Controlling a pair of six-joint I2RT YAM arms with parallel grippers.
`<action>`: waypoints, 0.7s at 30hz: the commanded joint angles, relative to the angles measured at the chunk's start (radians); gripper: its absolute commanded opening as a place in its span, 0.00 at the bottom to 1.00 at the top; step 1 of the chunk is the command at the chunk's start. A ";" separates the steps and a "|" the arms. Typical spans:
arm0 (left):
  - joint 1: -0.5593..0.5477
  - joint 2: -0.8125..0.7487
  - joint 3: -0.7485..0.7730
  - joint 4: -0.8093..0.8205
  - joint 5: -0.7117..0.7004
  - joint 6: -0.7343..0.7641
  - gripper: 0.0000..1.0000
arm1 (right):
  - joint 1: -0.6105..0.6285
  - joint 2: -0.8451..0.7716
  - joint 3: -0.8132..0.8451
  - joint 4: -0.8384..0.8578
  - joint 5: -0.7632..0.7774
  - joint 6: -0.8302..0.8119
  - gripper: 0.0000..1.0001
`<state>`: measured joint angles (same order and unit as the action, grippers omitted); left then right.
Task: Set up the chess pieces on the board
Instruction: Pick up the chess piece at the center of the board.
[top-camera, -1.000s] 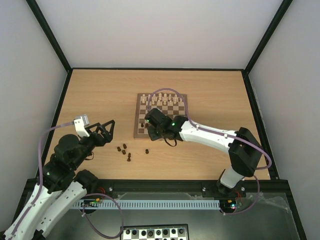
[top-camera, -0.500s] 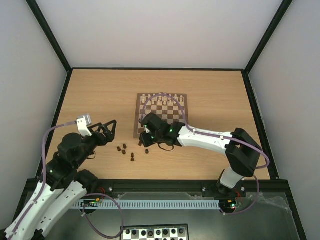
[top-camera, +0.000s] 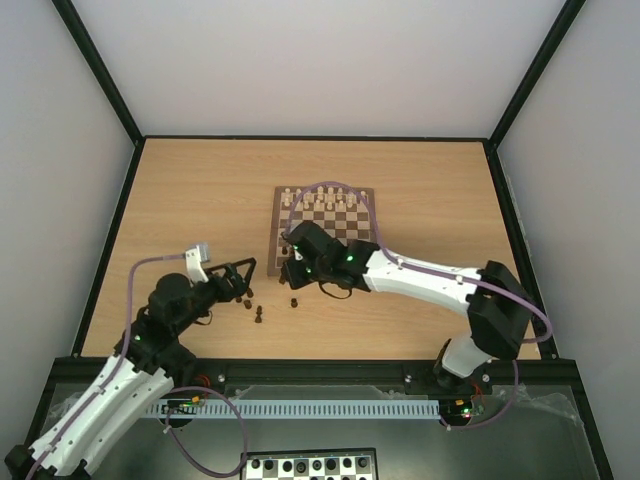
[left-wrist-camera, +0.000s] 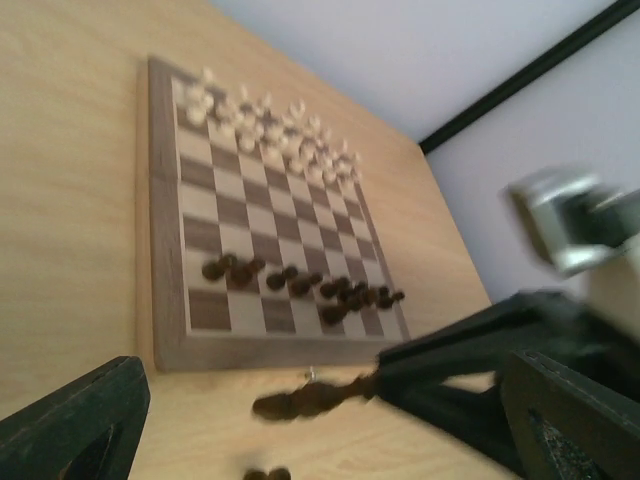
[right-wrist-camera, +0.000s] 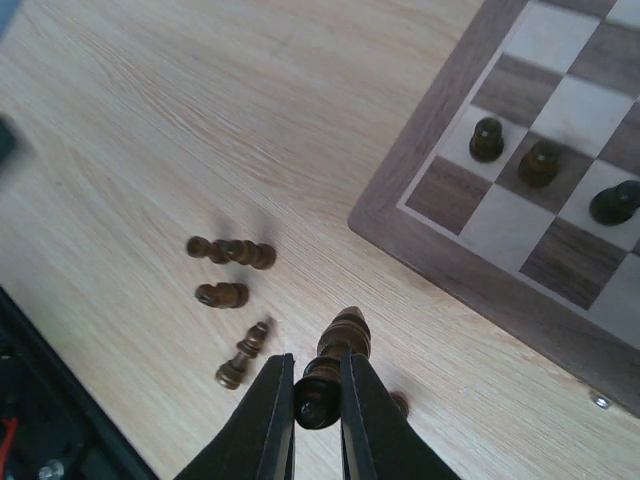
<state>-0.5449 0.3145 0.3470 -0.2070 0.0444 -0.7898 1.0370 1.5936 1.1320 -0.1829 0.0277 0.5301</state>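
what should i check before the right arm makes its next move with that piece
1. Right end effector shut on a dark chess piece: ok.
2. Held piece lifted off the table: ok.
3. Near corner squares of the board free: ok.
4. Left end effector open, empty, apart from the right one: ok.
5. All dark pieces off the table: not ok, several loose pieces lie there.

Loose chess pieces (top-camera: 258, 314) lie on the table (top-camera: 200, 190), left of the board (top-camera: 340, 226).
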 joint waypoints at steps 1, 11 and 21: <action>-0.005 -0.059 -0.101 0.195 0.127 -0.102 0.99 | -0.040 -0.123 0.001 -0.061 -0.017 -0.001 0.06; -0.014 -0.216 -0.229 0.313 0.220 -0.088 0.90 | -0.183 -0.268 -0.064 0.004 -0.311 0.031 0.09; -0.157 -0.071 -0.190 0.295 0.017 0.024 0.81 | -0.188 -0.210 -0.016 -0.045 -0.479 0.024 0.09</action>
<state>-0.6407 0.1864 0.1005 0.0738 0.1745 -0.8341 0.8539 1.3537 1.0870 -0.1787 -0.3553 0.5587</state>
